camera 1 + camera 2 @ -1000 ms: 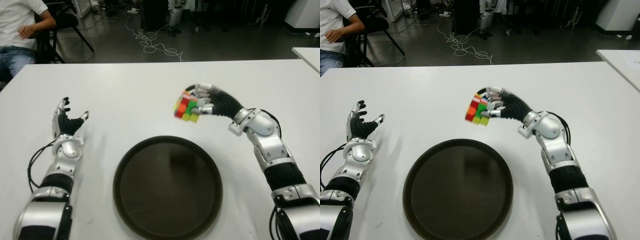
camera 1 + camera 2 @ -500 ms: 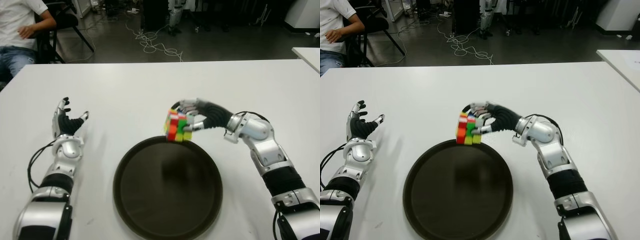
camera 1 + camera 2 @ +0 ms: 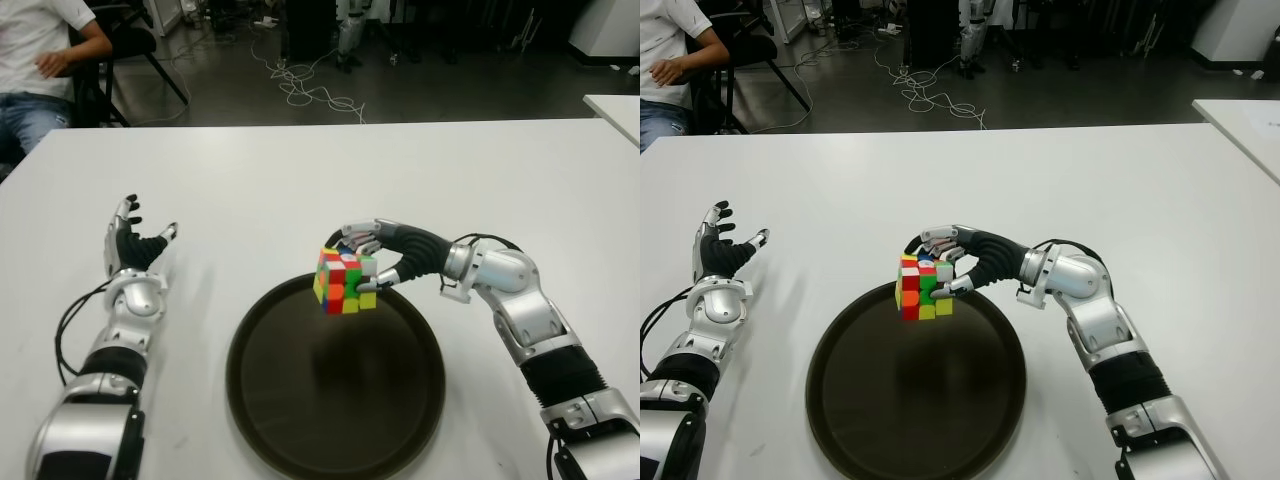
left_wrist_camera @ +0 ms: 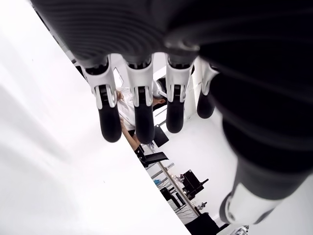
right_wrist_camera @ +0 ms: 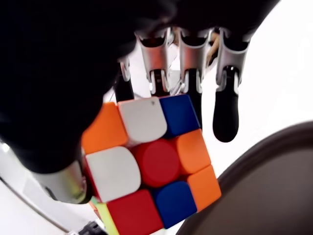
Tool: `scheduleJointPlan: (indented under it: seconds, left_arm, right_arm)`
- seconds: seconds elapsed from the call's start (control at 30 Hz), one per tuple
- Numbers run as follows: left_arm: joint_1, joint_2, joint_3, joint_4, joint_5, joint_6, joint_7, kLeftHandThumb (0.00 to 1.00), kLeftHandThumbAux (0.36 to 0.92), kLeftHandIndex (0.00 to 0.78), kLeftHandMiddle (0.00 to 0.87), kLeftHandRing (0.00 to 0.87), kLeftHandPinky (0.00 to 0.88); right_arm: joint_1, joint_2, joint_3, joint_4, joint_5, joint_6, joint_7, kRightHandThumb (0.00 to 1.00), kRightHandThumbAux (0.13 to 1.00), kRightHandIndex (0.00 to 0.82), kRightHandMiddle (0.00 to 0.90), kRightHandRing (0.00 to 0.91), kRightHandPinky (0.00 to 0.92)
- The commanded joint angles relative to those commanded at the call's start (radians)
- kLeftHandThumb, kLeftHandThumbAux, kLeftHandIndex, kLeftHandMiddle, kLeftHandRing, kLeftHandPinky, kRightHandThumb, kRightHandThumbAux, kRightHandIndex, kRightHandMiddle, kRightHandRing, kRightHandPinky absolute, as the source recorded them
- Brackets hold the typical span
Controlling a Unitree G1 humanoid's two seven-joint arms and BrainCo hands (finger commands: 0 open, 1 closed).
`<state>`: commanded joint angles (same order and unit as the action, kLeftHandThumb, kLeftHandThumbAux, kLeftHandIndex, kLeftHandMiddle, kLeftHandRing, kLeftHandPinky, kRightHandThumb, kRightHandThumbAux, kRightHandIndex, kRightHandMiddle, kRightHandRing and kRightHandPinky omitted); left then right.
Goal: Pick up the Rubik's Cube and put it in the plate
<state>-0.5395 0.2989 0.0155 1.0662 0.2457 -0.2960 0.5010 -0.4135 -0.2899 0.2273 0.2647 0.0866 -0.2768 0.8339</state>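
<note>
Left eye view shows the Rubik's Cube (image 3: pixel 344 281) gripped at its right side by the right hand (image 3: pixel 385 258), above the far rim of the plate (image 3: pixel 400 405). Far left, the left hand (image 3: pixel 133 243) shows with fingers spread, holding nothing.

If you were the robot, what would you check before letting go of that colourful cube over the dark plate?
1. Cube held firmly: ok. The right hand has its fingers closed around the Rubik's Cube.
2. Cube over the plate: ok. It shows above the far rim of the plate, just inside the edge.
3. Cube close enough to the plate to drop safely: cannot tell. It looks lifted off the surface, but its height is unclear.
4. Landing spot free: ok. Nothing lies in the plate.
5. Other hand out of the way: ok. The left hand is open, far to the left of the plate on the table.
</note>
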Motion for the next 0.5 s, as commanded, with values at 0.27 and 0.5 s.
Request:
scheduleJointPlan:
  seconds: [0.27, 0.5]
  left_arm:
    - [0.0, 0.002, 0.0, 0.003, 0.0, -0.01, -0.004, 0.336, 0.776, 0.12, 0.181, 0.199, 0.252]
    - [-0.001, 0.004, 0.0, 0.003, 0.0, -0.009, -0.003, 0.347, 0.772, 0.115, 0.174, 0.191, 0.24]
  right_arm:
    - [0.005, -0.007, 0.007, -0.02, -0.034, -0.005, -0.019, 0.68, 0.736, 0.431, 0.75, 0.771, 0.762]
    - [0.008, -0.013, 0.016, -0.028, -0.084, -0.034, -0.054, 0.68, 0.737, 0.431, 0.738, 0.767, 0.766]
